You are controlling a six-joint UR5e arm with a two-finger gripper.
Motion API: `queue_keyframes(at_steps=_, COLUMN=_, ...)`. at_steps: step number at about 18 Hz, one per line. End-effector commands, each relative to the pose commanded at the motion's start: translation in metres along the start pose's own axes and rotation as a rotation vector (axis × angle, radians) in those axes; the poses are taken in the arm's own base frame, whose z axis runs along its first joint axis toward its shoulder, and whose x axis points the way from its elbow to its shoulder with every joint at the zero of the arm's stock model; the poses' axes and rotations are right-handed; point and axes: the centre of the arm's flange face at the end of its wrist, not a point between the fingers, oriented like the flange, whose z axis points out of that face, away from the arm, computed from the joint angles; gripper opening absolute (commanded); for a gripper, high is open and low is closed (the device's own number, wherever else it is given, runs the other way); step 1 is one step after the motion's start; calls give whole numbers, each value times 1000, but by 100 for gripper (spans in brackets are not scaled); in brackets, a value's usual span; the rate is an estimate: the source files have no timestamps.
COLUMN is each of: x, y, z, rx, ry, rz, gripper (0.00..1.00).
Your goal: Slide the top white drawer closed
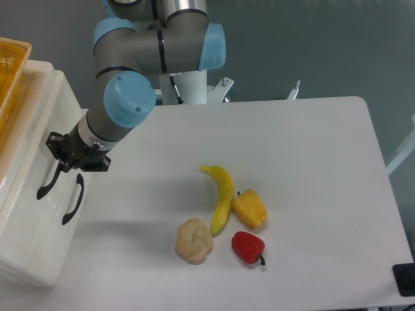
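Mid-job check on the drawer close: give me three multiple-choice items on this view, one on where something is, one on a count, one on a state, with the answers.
1. Where is the gripper?
A. over the banana
B. at the upper black handle of the white drawer unit
C. above the basket

2. How many food items lie on the table?
A. two
B. four
C. six

3. How does the red pepper sit?
A. held in the gripper
B. inside the drawer
C. loose on the table

Answers:
1. B, its fingers meet the upper black handle on the top white drawer.
2. B, banana, yellow pepper, red pepper, cauliflower.
3. C, it rests far from the arm.
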Motion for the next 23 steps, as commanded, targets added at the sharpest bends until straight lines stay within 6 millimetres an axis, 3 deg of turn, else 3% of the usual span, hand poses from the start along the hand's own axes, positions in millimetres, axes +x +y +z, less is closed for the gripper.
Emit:
queue_keyframes(at_steps=5, x=-44, y=-5, z=-52, rx=101, ry=-37, rz=-52, gripper=35)
queue_keyframes(at_steps=9, x=-71, y=-9, z=-92, rx=171, ry=-71, rz=-79, gripper=56)
queue_keyframes(at_steps=10, x=-81, y=-7, z=-99, rx=188, ry=-86, rz=-87, gripper=69)
queue_keyframes(at_steps=11, x=-90, y=-6, z=-107, rx=202, ry=-105, rz=-94, gripper=100)
queue_keyframes(at_steps=15, x=-125, y=2, z=-139, rx=261, ry=-189, rz=-102, gripper=100)
queue_keyframes(at_steps=19, x=-164, y=17, z=-170, rx=261, ry=-298, rz=61, gripper=100)
queue_keyframes(at_steps=23, x=-199, y=33, z=-184, rx=183, ry=-405, rz=190, gripper=100)
